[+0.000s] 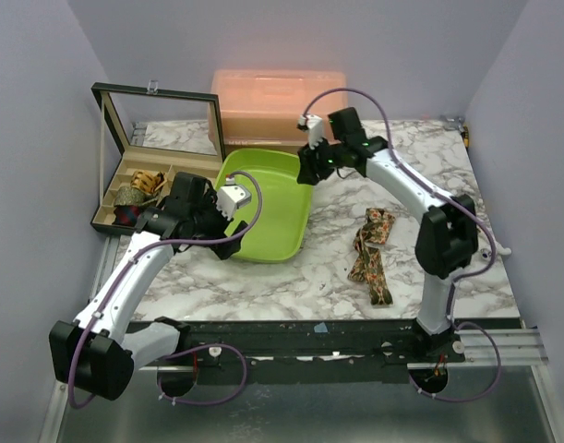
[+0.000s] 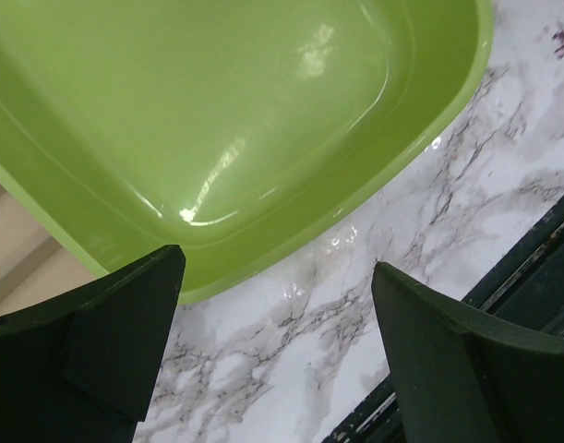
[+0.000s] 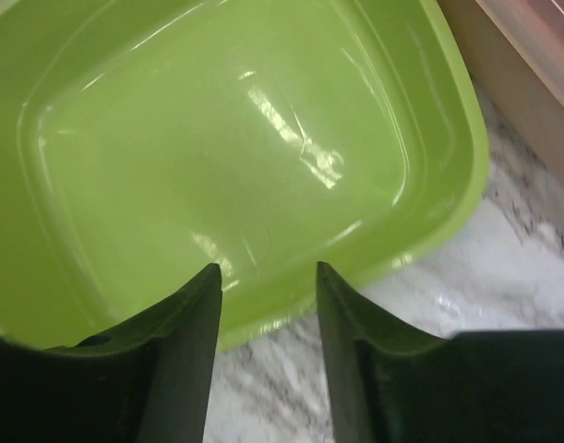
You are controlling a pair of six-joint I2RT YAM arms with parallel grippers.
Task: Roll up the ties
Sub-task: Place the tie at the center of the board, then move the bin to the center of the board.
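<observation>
Tie lying loose & crumpled on bench, unrolled. Off to R of right tool and nearer the arm bases, well apart from it; touched by neither tool.

Right tool: jaws part-way apart, nothing btwn them, hovering over far-R corner of lime tray; nothing in tray beneath.

Left tool: jaws wide, empty, over bench just beside tray's near-L rim.

Behind & to L of left tool: glass-lid case w/ a few rolled pieces in its compartments. Prob. finished ties, but too small to be sure. Beyond right tool, at the back: peach lidded bin.

Step, as judged: btwn ties, both tools free, reach for the loose one not yet begun.

Next move calls for:
- swinging right tool back toward its base & to its R
- lowering over one end of tie
- pinching across the narrow width

Worth flattening the folds first, else a lopsided roll. Left tool prob. needed too: cross over tray & pin the fabric, since soft cloth apt to slide on slick marble while being rolled.
</observation>
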